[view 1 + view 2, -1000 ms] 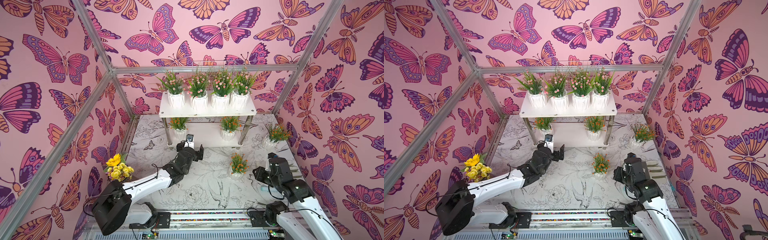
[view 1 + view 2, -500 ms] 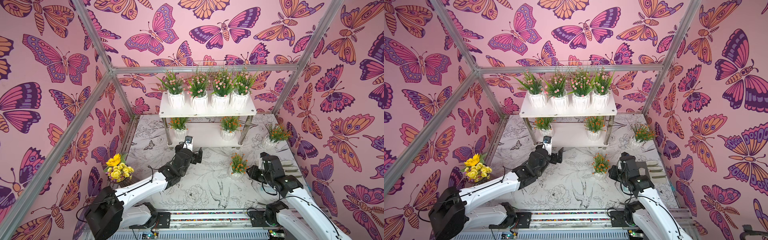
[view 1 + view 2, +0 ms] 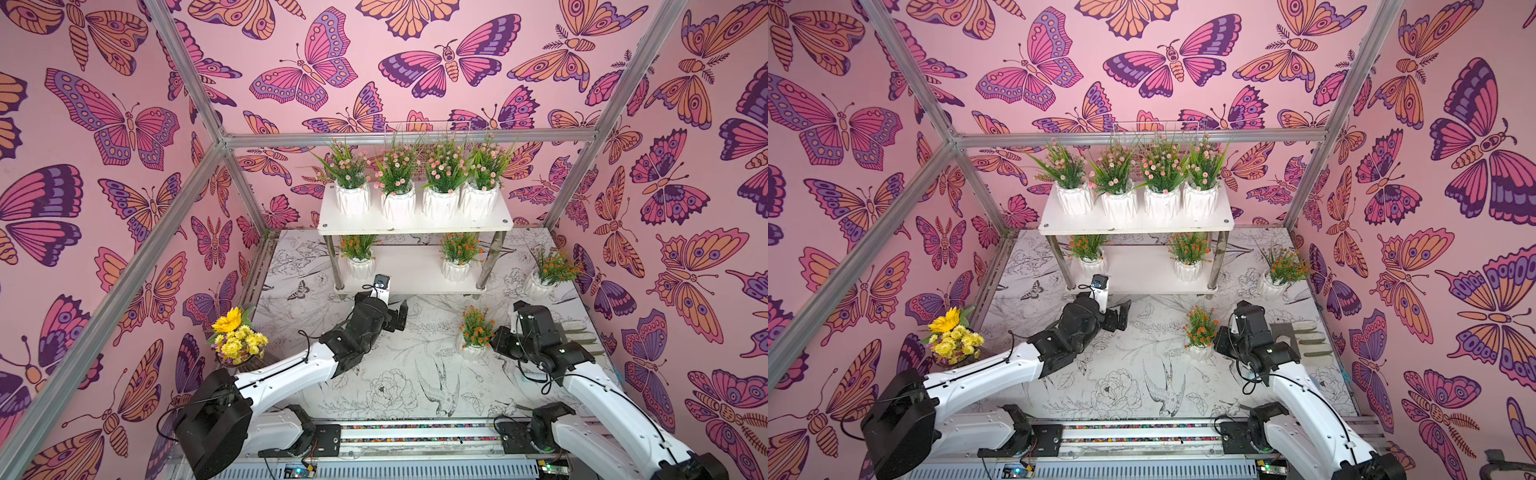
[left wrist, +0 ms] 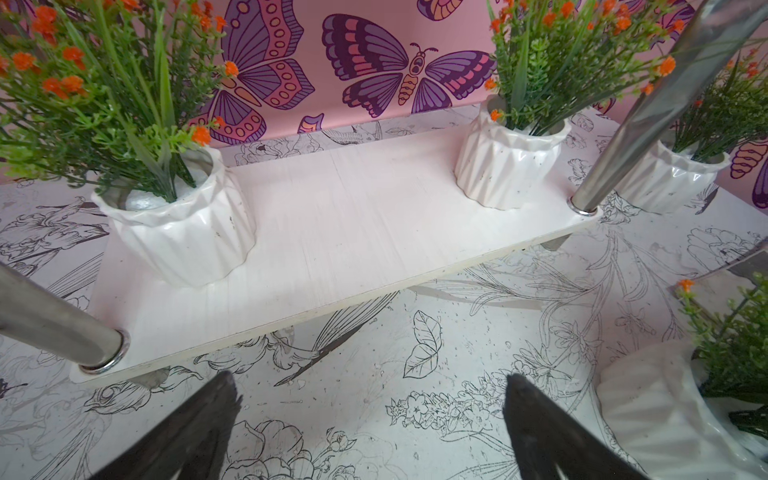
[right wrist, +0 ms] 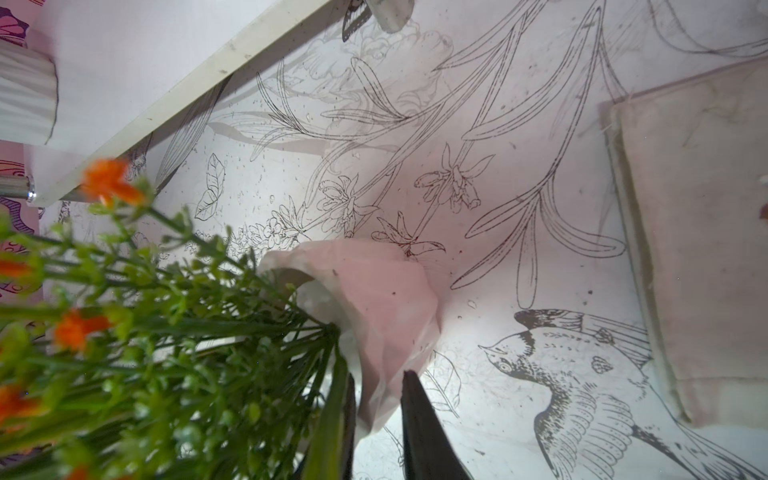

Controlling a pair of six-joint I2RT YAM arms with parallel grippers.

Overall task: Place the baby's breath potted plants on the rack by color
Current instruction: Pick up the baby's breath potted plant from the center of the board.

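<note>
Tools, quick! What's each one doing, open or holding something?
Left tool: open, empty.
Right tool: part open at the rim of the orange-flowered pot, not holding it yet.

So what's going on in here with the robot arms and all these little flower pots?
Two robot arms are sorting small potted plants onto a white rack by flower color. Four pink ones fill the top shelf; two orange ones stand on the lower shelf. The right gripper is part open at the rim of a third orange plant in front of the rack. The left gripper hangs open and empty before the lower shelf. A fourth orange plant waits on the table beside the rack.
</note>
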